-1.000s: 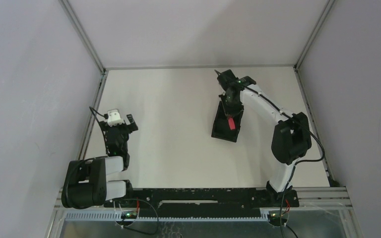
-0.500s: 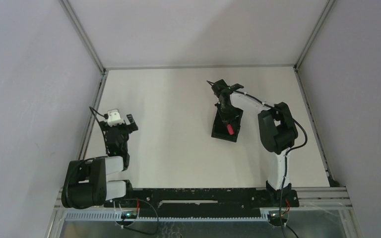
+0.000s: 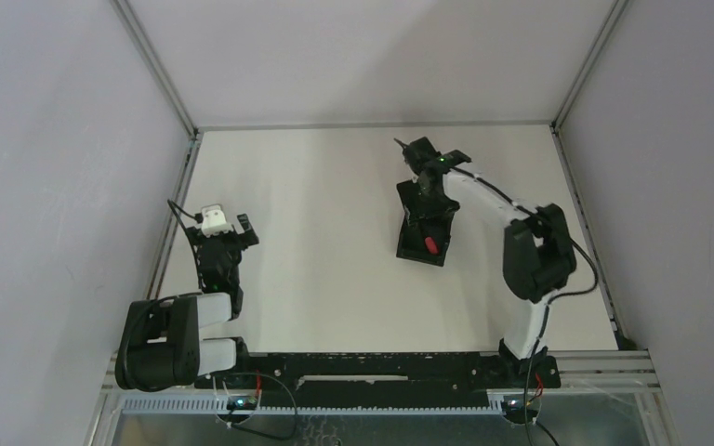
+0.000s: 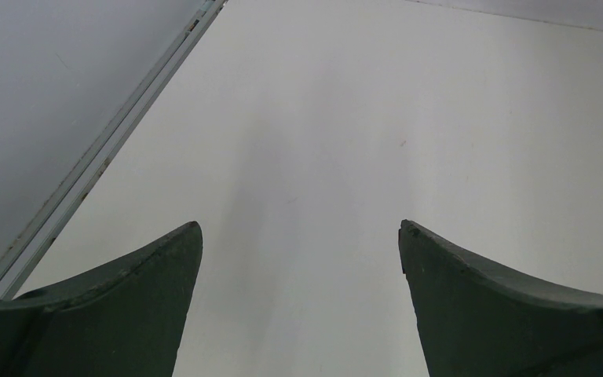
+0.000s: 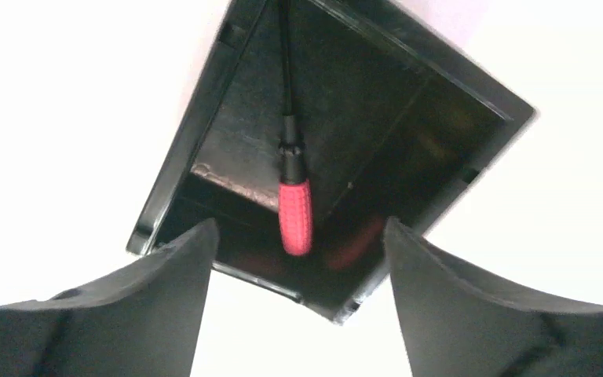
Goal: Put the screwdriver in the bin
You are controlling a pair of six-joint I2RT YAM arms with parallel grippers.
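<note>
The screwdriver (image 5: 294,214) lies inside the bin (image 5: 196,129) — right gripper (image 5: 298,228) parted above it

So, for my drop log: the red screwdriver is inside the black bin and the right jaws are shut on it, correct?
No: the screwdriver is inside the bin, but the right jaws stand open, apart from it. The right wrist view shows this.
</note>
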